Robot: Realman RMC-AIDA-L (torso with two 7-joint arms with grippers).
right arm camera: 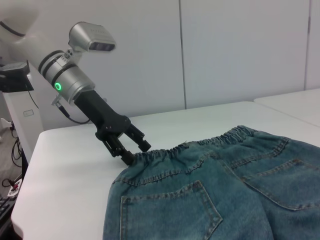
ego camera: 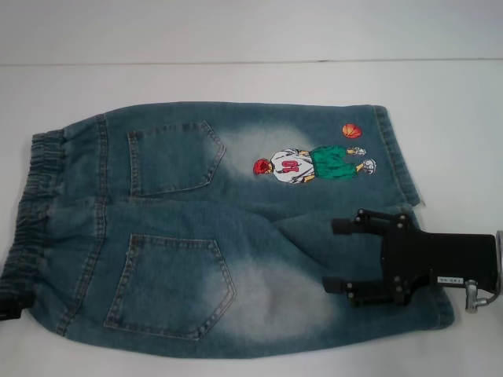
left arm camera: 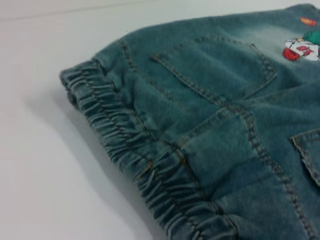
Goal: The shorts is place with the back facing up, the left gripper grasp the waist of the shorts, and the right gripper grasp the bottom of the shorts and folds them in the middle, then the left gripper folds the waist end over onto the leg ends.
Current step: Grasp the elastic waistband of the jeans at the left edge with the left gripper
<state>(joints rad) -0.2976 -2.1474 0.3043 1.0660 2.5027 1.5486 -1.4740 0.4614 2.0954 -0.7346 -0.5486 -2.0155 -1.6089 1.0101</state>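
Note:
The denim shorts [ego camera: 212, 236] lie flat with the back pockets up, elastic waist [ego camera: 31, 212] on the left and leg ends on the right. A cartoon basketball player patch [ego camera: 314, 163] marks the far leg. My right gripper [ego camera: 336, 255] is open over the near leg, a little in from its hem, fingers pointing toward the waist and nothing between them. Only a dark tip of my left gripper [ego camera: 8, 302] shows at the waist's near corner. The right wrist view shows the left gripper [right arm camera: 132, 150] with its fingers apart at the waistband [right arm camera: 200, 145] corner. The left wrist view holds the waistband [left arm camera: 145, 165] close up.
The shorts rest on a white table [ego camera: 440, 94], with bare surface beyond the far leg and left of the waist [left arm camera: 45, 150]. The table's far edge [ego camera: 236, 63] runs across the back. A white wall stands behind the left arm [right arm camera: 70, 80].

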